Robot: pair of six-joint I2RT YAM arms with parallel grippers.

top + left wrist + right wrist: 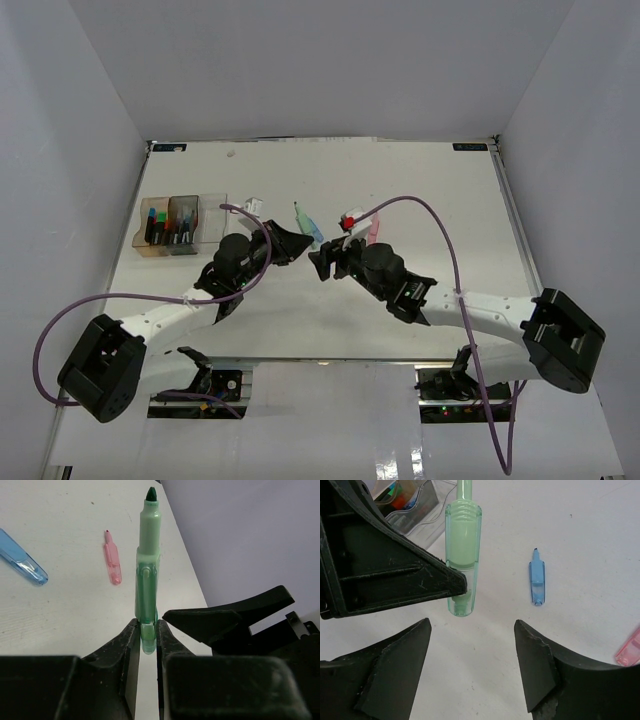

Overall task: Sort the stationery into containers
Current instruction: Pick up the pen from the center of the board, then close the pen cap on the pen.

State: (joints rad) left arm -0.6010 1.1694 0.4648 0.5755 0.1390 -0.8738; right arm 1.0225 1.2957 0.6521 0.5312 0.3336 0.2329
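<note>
Bench [400,320] mid-sort, with the containers [178,226] off to my left, partly filled. My left end effector [147,630] is pinching the tail of the green pen [148,565] mid-bench, and my right end effector [471,630] is gaping and empty. Next, I reckon: swing left and drop it in a box.

A white counter [320,325] stands boxed in by pale grey walls [300,60] on three sides, a small dark tag [168,147] at its far left corner and a second tag [472,147] at its far right.
</note>
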